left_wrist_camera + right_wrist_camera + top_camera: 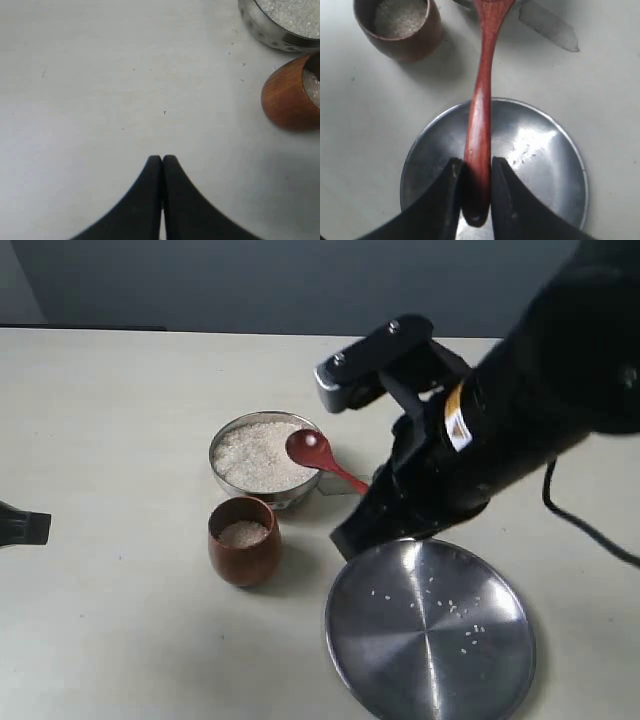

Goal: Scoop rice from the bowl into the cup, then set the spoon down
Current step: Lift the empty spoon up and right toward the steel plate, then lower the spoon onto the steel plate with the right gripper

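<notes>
Reddish-brown wood first: the spoon is off the table, its round bowl poised over the right-hand edge of the steel bowl, the bare red hollow facing up; its long handle slants down and to the right, into the grasp of the right gripper; the two black fingers pinch the handle near its tail end, one on either side, and the butt pokes out just behind them. The bowl is heaped almost to the rim with white rice; just in front of it, nearly touching, stands the wooden cup, upright, with a shallow layer of rice inside; from here I cannot tell how deep it goes. To the right of the cup, under the right arm, lies a large flat steel plate with a scatter of loose grains on it; in the right wrist view the spoon's handle crosses above this plate. Far over at the left edge of the pale table, the left gripper has its black tips pressed together on nothing, well apart from the bowl and cup.
</notes>
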`<action>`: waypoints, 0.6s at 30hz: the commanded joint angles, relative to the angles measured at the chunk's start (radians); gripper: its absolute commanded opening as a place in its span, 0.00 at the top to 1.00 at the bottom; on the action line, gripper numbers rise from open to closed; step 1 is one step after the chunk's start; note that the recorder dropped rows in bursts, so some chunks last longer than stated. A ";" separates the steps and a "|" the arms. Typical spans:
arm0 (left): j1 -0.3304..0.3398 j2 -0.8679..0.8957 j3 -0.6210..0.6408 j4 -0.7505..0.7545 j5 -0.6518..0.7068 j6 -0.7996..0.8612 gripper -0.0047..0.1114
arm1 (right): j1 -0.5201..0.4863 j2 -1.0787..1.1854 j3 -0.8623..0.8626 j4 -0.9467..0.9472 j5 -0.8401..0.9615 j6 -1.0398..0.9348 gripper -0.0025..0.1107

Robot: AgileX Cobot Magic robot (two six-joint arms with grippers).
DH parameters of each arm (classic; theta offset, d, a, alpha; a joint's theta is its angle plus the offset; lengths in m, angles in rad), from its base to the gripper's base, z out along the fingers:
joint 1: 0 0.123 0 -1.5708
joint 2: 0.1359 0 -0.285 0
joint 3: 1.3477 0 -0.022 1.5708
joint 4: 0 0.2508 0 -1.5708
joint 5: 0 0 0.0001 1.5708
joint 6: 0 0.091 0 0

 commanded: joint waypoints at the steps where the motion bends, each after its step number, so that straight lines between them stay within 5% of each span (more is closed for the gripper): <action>1: -0.002 -0.007 0.004 -0.001 -0.004 0.000 0.96 | -0.006 -0.085 0.207 -0.004 -0.202 0.134 0.98; 9: -0.002 -0.007 0.004 -0.001 -0.004 0.000 0.96 | -0.006 -0.157 0.489 0.050 -0.382 0.163 0.98; 18: -0.002 -0.007 0.004 0.001 -0.004 0.000 0.96 | -0.006 -0.157 0.568 0.061 -0.403 0.164 0.98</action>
